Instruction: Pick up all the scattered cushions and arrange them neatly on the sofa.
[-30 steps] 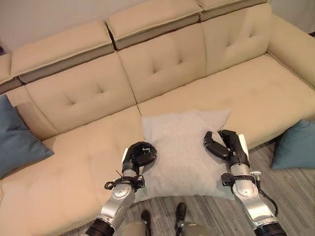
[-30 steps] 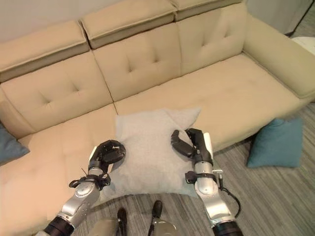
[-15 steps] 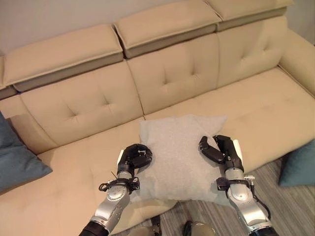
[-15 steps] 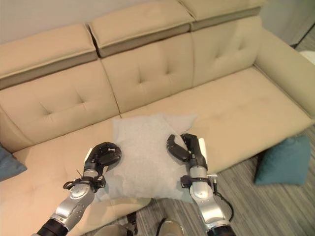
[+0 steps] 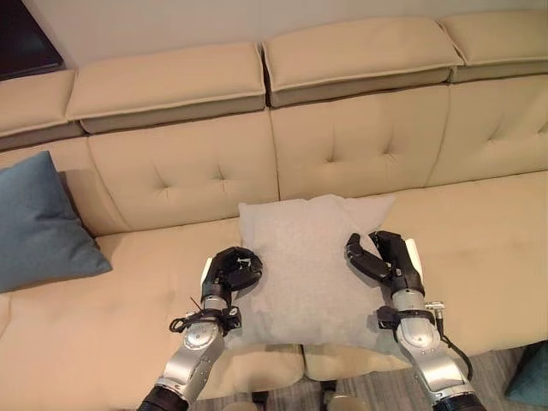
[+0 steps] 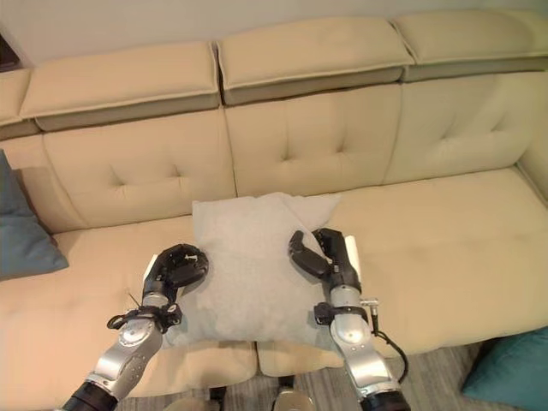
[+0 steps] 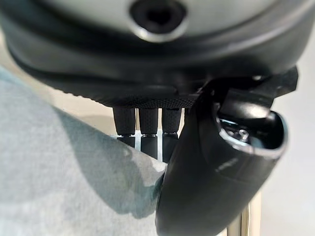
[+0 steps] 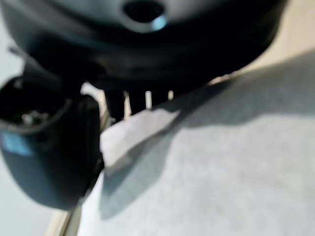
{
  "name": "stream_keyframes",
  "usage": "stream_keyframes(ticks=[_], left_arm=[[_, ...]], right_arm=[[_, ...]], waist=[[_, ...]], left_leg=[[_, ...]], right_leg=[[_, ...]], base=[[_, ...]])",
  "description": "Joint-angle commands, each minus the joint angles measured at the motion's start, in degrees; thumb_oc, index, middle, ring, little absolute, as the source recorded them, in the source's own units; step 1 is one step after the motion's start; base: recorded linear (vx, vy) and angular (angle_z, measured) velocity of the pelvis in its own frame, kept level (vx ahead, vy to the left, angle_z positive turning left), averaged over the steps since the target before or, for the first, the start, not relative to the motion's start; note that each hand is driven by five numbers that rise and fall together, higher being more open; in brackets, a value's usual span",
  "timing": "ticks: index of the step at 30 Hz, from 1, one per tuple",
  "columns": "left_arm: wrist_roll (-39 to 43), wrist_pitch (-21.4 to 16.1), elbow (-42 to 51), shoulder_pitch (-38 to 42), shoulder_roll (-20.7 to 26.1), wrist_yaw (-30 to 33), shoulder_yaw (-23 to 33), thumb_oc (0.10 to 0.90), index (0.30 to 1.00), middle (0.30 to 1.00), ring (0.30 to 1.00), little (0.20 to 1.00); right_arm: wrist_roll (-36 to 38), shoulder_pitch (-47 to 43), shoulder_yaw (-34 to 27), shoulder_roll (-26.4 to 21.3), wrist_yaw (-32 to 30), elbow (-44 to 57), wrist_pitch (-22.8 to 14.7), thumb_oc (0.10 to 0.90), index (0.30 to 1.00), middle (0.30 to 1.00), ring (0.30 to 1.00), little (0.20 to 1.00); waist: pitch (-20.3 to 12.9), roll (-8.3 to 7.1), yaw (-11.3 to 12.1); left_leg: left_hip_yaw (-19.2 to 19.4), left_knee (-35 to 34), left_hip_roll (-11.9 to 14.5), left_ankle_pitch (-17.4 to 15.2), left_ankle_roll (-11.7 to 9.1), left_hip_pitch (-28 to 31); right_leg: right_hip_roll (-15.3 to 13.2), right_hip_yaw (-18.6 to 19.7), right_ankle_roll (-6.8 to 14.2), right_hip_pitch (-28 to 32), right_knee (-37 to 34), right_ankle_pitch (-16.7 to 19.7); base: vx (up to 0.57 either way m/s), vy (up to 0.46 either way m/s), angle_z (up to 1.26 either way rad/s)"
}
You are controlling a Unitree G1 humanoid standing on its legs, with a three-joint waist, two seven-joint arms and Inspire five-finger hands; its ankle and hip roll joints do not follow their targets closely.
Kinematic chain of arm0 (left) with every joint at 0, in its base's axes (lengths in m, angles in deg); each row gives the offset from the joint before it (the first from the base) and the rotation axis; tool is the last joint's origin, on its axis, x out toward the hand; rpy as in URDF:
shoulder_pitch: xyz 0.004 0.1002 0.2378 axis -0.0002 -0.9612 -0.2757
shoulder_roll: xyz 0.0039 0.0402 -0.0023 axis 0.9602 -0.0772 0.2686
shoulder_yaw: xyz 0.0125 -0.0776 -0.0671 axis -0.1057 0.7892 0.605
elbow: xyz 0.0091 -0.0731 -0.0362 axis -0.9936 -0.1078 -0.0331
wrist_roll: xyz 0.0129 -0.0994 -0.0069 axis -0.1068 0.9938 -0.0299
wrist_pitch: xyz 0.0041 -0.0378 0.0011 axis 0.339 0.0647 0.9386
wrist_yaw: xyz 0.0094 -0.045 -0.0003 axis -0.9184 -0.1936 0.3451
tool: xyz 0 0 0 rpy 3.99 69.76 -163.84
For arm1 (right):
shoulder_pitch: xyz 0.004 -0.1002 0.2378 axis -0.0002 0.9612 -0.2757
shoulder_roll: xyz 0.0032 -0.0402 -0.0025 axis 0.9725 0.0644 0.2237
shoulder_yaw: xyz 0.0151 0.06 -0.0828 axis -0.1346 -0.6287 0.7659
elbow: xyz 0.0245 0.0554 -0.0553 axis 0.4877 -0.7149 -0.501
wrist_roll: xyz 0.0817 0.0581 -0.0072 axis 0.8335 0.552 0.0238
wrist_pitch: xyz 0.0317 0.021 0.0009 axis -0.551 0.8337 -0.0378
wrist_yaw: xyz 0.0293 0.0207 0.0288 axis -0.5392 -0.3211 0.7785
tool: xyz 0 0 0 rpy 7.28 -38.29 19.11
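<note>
A light grey cushion [image 5: 304,261] hangs between both hands over the beige sofa's seat [image 5: 103,308], its top corners near the backrest. My left hand [image 5: 229,270] grips its left edge, thumb on the front and fingers curled behind. My right hand [image 5: 387,261] pinches the right edge the same way. The wrist views show the grey cloth [image 7: 59,172] pinched between thumb and fingers [image 7: 147,130], and the grey cloth [image 8: 221,162] likewise held by the right hand. A teal cushion [image 5: 43,223] leans on the sofa at the far left. Another teal cushion [image 6: 514,377] lies on the floor at the lower right.
The sofa's tufted backrest [image 5: 342,145] and headrests [image 5: 171,81] run across the back. Open seat room lies on either side of the grey cushion, wider to the right [image 6: 445,231]. Striped grey floor [image 6: 428,377] shows along the front edge.
The view has swung and moved closer to the sofa. The grey cushion, held in both hands, is still at about the same height over the seat.
</note>
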Motion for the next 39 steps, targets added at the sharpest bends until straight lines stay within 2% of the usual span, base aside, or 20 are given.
stream_keyframes(ticks=[1, 8, 15, 17, 20, 25, 28, 29, 30, 31, 32, 33, 34, 39], left_arm=[[-4.96, -7.35, 9.49, 8.29, -1.65, -0.82, -1.37, 0.4, 0.3, 0.3, 0.3, 0.3], [-8.07, -9.08, 7.07, 15.71, -2.78, 3.28, -2.26, 0.4, 0.3, 0.3, 0.3, 0.3], [-12.32, -10.83, 3.25, 26.84, -2.45, 8.34, -3.44, 0.4, 0.3, 0.3, 0.3, 0.3], [-15.48, -11.44, 0.52, 35.24, -1.44, 12.77, -4.08, 0.4, 0.3, 0.3, 0.3, 0.3], [-17.83, -11.61, -2.6, 43.33, -1.2, 16.66, -4.77, 0.4, 0.3, 0.3, 0.3, 0.3], [-27.75, -9.83, -12.7, 60.74, -0.8, 27.39, -7.47, 0.4, 0.3, 0.3, 0.3, 0.3], [-27.18, -8.99, -19.91, 68.72, -0.37, 27.36, -10.4, 0.4, 0.3, 0.3, 0.3, 0.3], [-24.63, -8.34, -26.73, 74.78, -0.51, 25.22, -13.11, 0.4, 0.3, 0.3, 0.3, 0.3], [-23.35, -8.01, -30.26, 77.71, -0.24, 24.01, -14.17, 0.566, 0.549, 0.549, 0.549, 0.549], [-21.59, -7.69, -34.22, 80.72, -0.12, 22.77, -15.06, 0.8, 0.9, 0.9, 0.9, 0.9], [-21.49, -7.81, -34.45, 81.01, -0.12, 22.7, -15.04, 0.8, 0.9, 0.9, 0.9, 0.9], [-21.16, -7.34, -36.74, 82.53, 0.38, 21.62, -15.68, 0.8, 0.9, 0.9, 0.9, 0.9], [-20.22, -6.67, -39.66, 84.88, 1.18, 20.13, -16.73, 0.8, 0.9, 0.9, 0.9, 0.9], [-19.78, -5.64, -41.24, 84.36, 2.44, 18.67, -15.84, 0.8, 0.9, 0.9, 0.9, 0.9]], right_arm=[[-1.72, -5.33, 1.67, -0.04, -1.93, 6.56, -8.41, 0.4, 0.3, 0.3, 0.3, 0.3], [-2.58, -15.29, 5.87, -1.03, -5.46, -0.09, -9.44, 0.4, 0.3, 0.3, 0.3, 0.3], [-2.78, -27.35, 9.26, -0.64, -10.01, -5.8, -10.45, 0.4, 0.3, 0.3, 0.3, 0.3], [-3.92, -35.77, 10.4, -1.92, -13.4, -7.35, -10.92, 0.4, 0.3, 0.3, 0.3, 0.3], [-6.07, -43.94, 11.22, -3.09, -17.55, -9.36, -10.97, 0.4, 0.3, 0.3, 0.3, 0.3], [-13.67, -62.94, 15.53, -6.45, -27.77, -16.97, -9.33, 0.4, 0.3, 0.3, 0.3, 0.3], [-13.14, -71.01, 18.98, -7.1, -29.26, -24.12, -7.99, 0.4, 0.3, 0.3, 0.3, 0.3], [-10.83, -76.55, 21.61, -7.26, -28.47, -30.56, -6.83, 0.4, 0.3, 0.3, 0.3, 0.3], [-8.94, -79.18, 23.08, -7.08, -27.18, -34.0, -6.39, 0.4, 0.3, 0.3, 0.3, 0.3], [-6.88, -81.71, 24.44, -6.86, -25.72, -37.28, -5.91, 0.759, 0.839, 0.839, 0.839, 0.839], [-6.78, -82.01, 24.54, -6.88, -25.7, -37.5, -6.02, 0.759, 0.839, 0.839, 0.839, 0.839], [-5.64, -83.58, 25.82, -6.77, -24.5, -40.01, -5.67, 0.8, 0.9, 0.9, 0.9, 0.9], [-2.65, -85.25, 27.78, -6.09, -21.97, -43.4, -4.57, 0.8, 0.9, 0.9, 0.9, 0.9], [-0.81, -85.02, 30.37, -5.02, -17.94, -46.0, -3.83, 0.8, 0.9, 0.9, 0.9, 0.9]], waist=[[-6.05, -1.26, 0.03], [-5.02, -1.03, 0.77], [-5.92, -1.02, 1.28], [-6.67, -1.08, 1.48], [-7.06, -1.1, 1.48], [-6.82, -1.54, 2.35], [-6.21, -1.73, 2.46], [-5.62, -1.75, 2.35], [-5.28, -1.78, 2.23], [-5.02, -1.82, 2.12], [-4.89, -1.78, 2.12], [-4.54, -1.8, 2.11], [-3.95, -1.9, 2.01], [-2.57, -1.94, 1.89]], left_leg=[[3.42, 0.12, -1.65, -3.31, -1.56, -3.0], [2.37, 0.12, -1.1, -0.81, -2.93, -10.85], [1.99, 0.12, -0.64, 0.97, -4.0, -18.26], [1.78, 0.12, -0.62, 1.39, -4.48, -20.89], [1.42, 0.12, -0.59, 2.18, -4.89, -23.3], [1.03, 0.12, -0.42, 2.82, -5.73, -26.6], [0.93, 0.12, -0.4, 3.16, -5.95, -27.74], [0.88, 0.12, -0.35, 3.57, -6.08, -28.65], [0.85, 0.12, -0.32, 3.82, -6.21, -29.07], [0.85, 0.12, -0.33, 4.04, -6.2, -29.54], [0.86, 0.12, -0.33, 4.05, -6.2, -29.58], [0.8, 0.12, -0.3, 4.2, -6.2, -29.89], [0.59, 0.12, -0.25, 4.47, -6.2, -30.36], [0.47, 0.12, -0.32, 4.56, -6.12, -30.99]], right_leg=[[-1.14, -2.37, 3.8, 1.0, 3.35, -7.62], [-0.18, -3.49, 3.3, -4.81, 0.37, -5.72], [0.77, -3.05, 3.5, -12.33, 0.33, -4.54], [1.11, -2.58, 3.5, -14.91, 0.33, -4.15], [1.23, -2.49, 3.48, -17.25, 0.33, -3.67], [1.27, -2.35, 3.74, -20.56, 0.33, -3.16], [1.23, -2.37, 3.94, -21.68, 0.33, -2.67], [1.36, -2.2, 4.11, -22.43, 0.33, -2.35], [1.42, -2.1, 4.2, -22.91, 0.33, -2.06], [1.46, -2.04, 4.29, -23.38, 0.33, -1.71], [1.46, -2.04, 4.29, -23.43, 0.33, -1.7], [1.51, -2.04, 4.31, -23.77, 0.33, -1.57], [1.68, -1.94, 4.37, -24.19, 0.33, -1.44], [1.89, -1.88, 4.32, -25.08, 0.33, -1.27]], base=[[-0.06, -0.074, 0.18], [-0.09, -0.042, 0.07], [-0.06, -0.014, 0.08], [-0.01, -0.001, 0.02], [-0.03, 0.001, 0.09], [0.0, -0.003, 0.04], [0.01, -0.013, 0.12], [-0.01, -0.014, 0.15], [-0.02, -0.008, 0.07], [-0.01, -0.002, 0.09], [-0.01, -0.005, 0.07], [-0.01, -0.012, 0.06], [0.0, 0.0, 0.0], [0.0, -0.002, 0.02]])
